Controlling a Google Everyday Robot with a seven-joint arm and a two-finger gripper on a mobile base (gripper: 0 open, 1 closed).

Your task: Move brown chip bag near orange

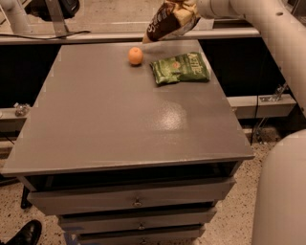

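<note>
Brown chip bag (165, 24) is up in the air right now, hanging off the end of my arm (260, 24) over the far edge of the surface (119, 124). My pincer (192, 8) is clenched on the bag's upper right end, right at the top of the view, so the pale crinkly end is bunched up there. The dark brown front with the white lettering tilts down and to the left. It's not touching the surface at all.

The orange (135, 56) is just below and a bit left of the bag's lower tip, sitting on the surface near the far edge. So the bag hovers close to it but above and behind it.

Right of the orange, near it but not touching, there's a green chip bag (180, 70) lying flat with its printed side up. It's in front of the bag I'm holding.

The surface itself is a plain grey top with a shiny glare patch near the middle. Under the front edge there's a stack of grey drawers (134, 201), and the top one looks like it's pulled out slightly.

My arm comes in from the upper right as a fat white tube, and another pale rounded part of my body (282, 191) fills the lower right corner. The floor (234, 220) is speckled. A black shoe (26, 233) pokes in at the bottom left, and a pale rail (71, 38) runs along behind the surface.
</note>
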